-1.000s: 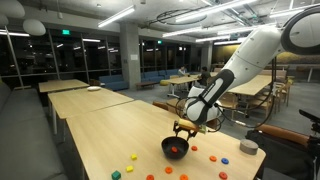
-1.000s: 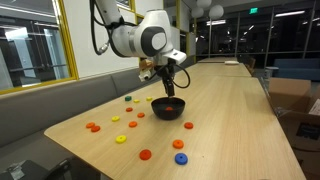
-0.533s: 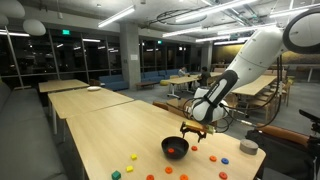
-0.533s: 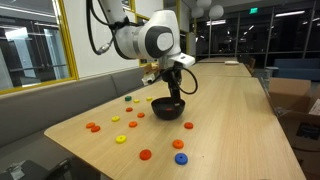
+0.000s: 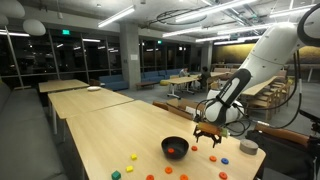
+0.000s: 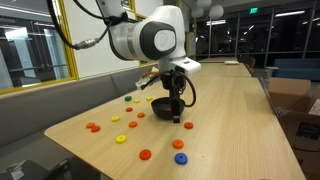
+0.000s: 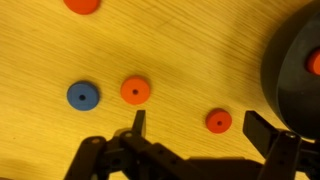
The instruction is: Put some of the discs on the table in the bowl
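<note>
Discs (image 6: 93, 127) lie scattered flat on the table (image 6: 230, 110), mostly orange-red, with a few yellow, green and blue among them. In my wrist view, from the left, I see a blue disc (image 7: 83, 95), then an orange disc (image 7: 134, 90) with a dark centre hole, then a second orange disc (image 7: 218, 121) near the bowl (image 7: 295, 70). That bowl is black and glossy, standing on the pale wood with an orange piece inside. My gripper (image 7: 196, 128) hangs just beside it over the table, jaws spread wide, holding nothing.
</note>
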Robot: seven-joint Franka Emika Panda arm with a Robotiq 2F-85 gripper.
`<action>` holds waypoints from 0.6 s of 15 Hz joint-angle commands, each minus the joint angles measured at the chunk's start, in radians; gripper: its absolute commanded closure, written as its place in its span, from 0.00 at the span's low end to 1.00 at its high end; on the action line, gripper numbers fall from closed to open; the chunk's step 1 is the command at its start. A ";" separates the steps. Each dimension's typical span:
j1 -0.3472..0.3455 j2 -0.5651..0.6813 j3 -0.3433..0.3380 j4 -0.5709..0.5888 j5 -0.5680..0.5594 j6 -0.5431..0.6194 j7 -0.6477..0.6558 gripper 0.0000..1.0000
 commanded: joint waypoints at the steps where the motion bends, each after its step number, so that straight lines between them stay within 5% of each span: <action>1: -0.056 0.030 0.062 0.073 0.090 -0.096 -0.060 0.00; 9: -0.108 0.154 0.077 0.247 0.171 -0.175 -0.100 0.00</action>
